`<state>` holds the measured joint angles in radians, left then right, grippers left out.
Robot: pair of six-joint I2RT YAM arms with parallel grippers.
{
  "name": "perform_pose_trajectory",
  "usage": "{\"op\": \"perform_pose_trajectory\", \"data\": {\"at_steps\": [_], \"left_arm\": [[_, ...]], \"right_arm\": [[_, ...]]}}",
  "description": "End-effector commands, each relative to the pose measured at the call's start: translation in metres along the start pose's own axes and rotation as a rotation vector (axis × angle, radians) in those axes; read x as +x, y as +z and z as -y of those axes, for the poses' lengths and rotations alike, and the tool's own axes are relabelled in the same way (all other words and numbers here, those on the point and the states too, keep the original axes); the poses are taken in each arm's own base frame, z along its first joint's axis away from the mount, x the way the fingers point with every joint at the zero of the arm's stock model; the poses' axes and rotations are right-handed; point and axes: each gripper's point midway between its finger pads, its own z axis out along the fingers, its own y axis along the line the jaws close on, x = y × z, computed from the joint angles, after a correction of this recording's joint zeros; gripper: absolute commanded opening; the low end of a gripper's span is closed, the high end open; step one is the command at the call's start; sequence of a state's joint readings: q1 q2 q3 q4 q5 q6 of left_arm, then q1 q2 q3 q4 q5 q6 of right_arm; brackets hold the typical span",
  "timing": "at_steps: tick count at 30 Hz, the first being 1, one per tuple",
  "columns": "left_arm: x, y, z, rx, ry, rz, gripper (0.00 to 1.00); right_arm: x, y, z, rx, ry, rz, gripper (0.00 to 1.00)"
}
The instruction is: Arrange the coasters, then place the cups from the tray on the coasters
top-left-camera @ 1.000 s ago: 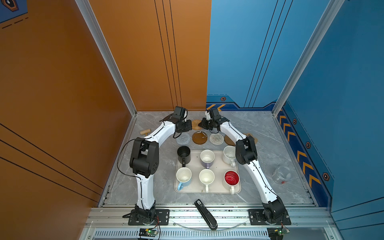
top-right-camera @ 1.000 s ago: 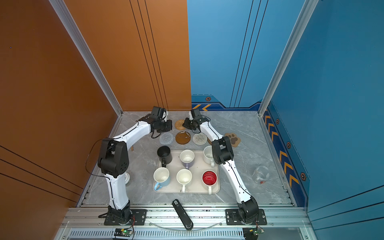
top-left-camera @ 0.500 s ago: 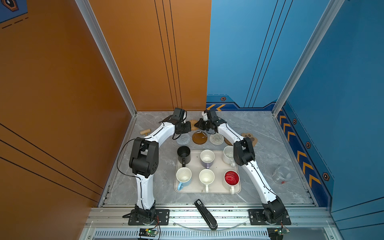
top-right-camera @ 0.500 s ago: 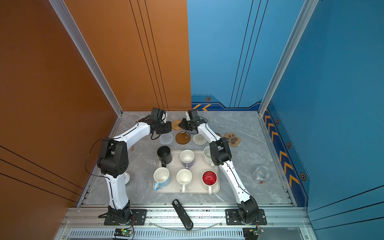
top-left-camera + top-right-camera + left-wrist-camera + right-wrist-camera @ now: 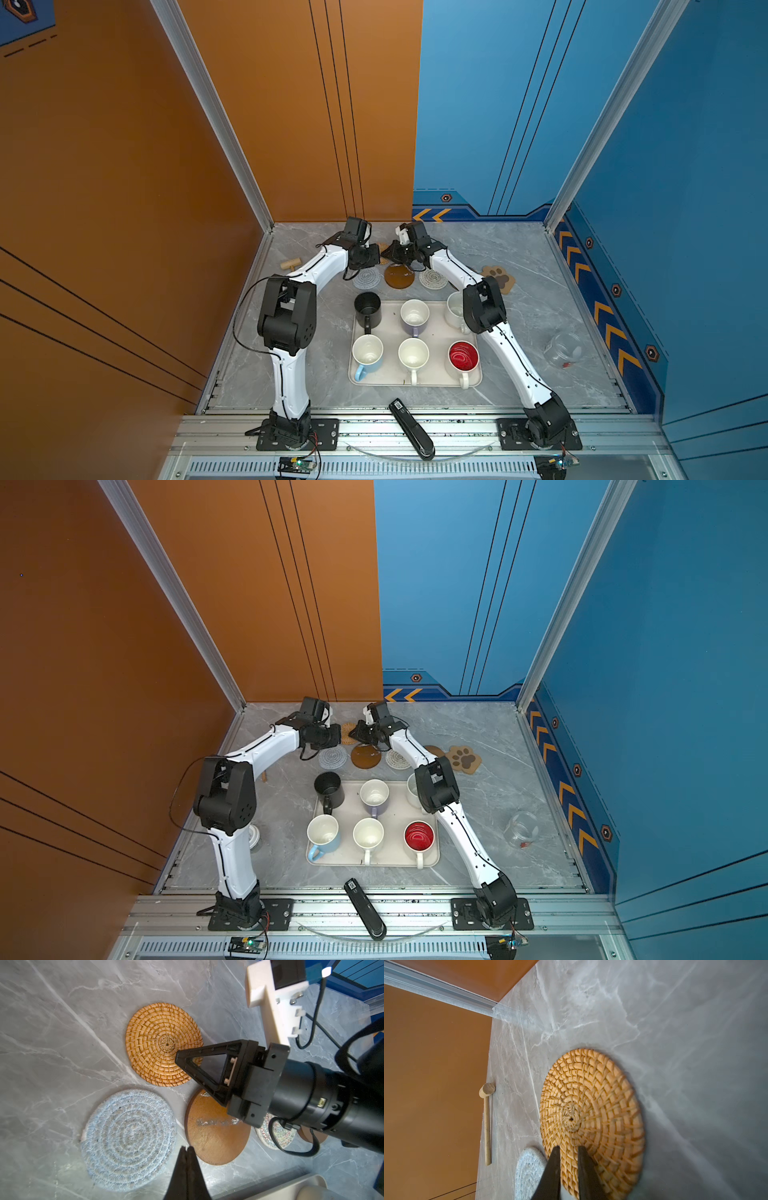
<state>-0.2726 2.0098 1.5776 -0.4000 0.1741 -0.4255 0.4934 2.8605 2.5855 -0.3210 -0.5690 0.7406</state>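
— How far along did we judge it?

— Early. All six cups sat on the tray [image 5: 436, 336]: the black cup [image 5: 368, 308], lavender cup [image 5: 414, 318] and speckled cup [image 5: 455, 309] along its far side, the light blue cup [image 5: 367, 357], white cup [image 5: 413, 357] and red-lined cup [image 5: 463, 358] along its near side. None was on a coaster.

— And the coasters?

— Three lay in a row on the bench [image 5: 519, 257] just beyond the tray's far edge: the grey crocheted round [image 5: 366, 277], a brown disc [image 5: 399, 275] and the white crocheted round [image 5: 433, 278]. The paw coaster [image 5: 498, 277] lay off the tray's far right corner, with the second brown disc [image 5: 434, 751] beside it, half hidden by the arm. The rattan coaster [image 5: 164, 1044] lay farther from the tray, behind the row.

— The pincers?

— The right pincer [image 5: 569, 1148] was over the rattan coaster, its jaws a narrow gap apart and grasping nothing; we could not tell whether the tips touched the weave. The left pincer [image 5: 186, 1150] was clenched and empty, above the grey round's edge.

— So what was left?

— By our reckoning, bringing the rattan coaster into line, then moving every cup.
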Motion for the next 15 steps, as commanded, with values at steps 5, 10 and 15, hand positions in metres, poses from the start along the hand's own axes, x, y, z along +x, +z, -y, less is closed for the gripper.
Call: {"op": "perform_pose_trajectory", "data": {"at_steps": [5, 10, 15], "left_arm": [[-0.004, -0.003, -0.008, 0.016, -0.039, 0.016, 0.01], [-0.008, -0.001, -0.008, 0.017, -0.039, 0.025, 0.01], [-0.016, 0.001, -0.003, 0.03, -0.045, 0.036, 0.01]], "right_arm": [[0.019, 0.009, 0.001, -0.002, 0.01, -0.056, 0.16], [-0.005, -0.007, -0.014, -0.02, -0.017, 0.007, 0.18], [-0.042, -0.03, -0.046, -0.164, -0.001, 0.13, 0.24]]}}
